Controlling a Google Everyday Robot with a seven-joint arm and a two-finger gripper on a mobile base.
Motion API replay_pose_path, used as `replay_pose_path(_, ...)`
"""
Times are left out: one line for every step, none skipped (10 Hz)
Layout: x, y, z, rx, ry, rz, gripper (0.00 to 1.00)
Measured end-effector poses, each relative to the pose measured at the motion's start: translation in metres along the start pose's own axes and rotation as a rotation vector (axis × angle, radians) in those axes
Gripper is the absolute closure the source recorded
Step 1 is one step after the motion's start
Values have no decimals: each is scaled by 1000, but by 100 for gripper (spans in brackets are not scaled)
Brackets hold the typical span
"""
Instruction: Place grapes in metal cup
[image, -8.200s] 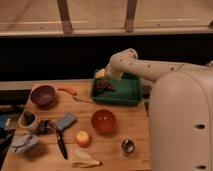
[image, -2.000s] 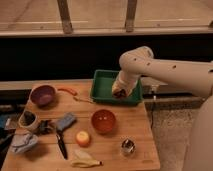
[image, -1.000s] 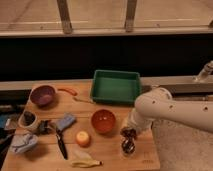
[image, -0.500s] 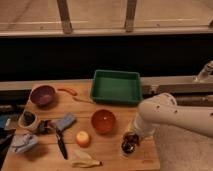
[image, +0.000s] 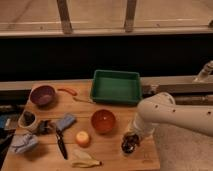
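over the last seconds the arm swung from the green tray (image: 116, 86) down to the metal cup (image: 129, 145). the gripper (image: 132, 139), closed on the grapes (image: 131, 140), sits right over the cup. release judged next.

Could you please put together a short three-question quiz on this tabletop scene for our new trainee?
1. True or false: the grapes lie in the green tray.
2. Where is the end effector?
A. over the purple bowl
B. at the metal cup, near the table's front right corner
3. Which round fruit sits left of the orange bowl?

Key: 1 false; 2 B; 3 the yellow-orange one.
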Motion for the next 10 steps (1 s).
replay_pose_path(3, -1, 3, 7, 10, -4, 100)
replay_pose_path(6, -5, 6, 16, 20, -2, 100)
replay_pose_path(8, -5, 8, 19, 27, -4, 100)
replay_pose_path(12, -2, 11, 20, 37, -13, 100)
replay_pose_path(16, -2, 13, 19, 47, -19, 100)
replay_pose_path(22, -2, 16, 22, 60, -27, 100)
replay_pose_path(28, 1, 19, 25, 76, -40, 98)
replay_pose_path(33, 4, 24, 27, 93, -47, 90)
replay_pose_path(35, 3, 27, 30, 106, -47, 82)
replay_pose_path(38, 0, 31, 33, 123, -42, 69)
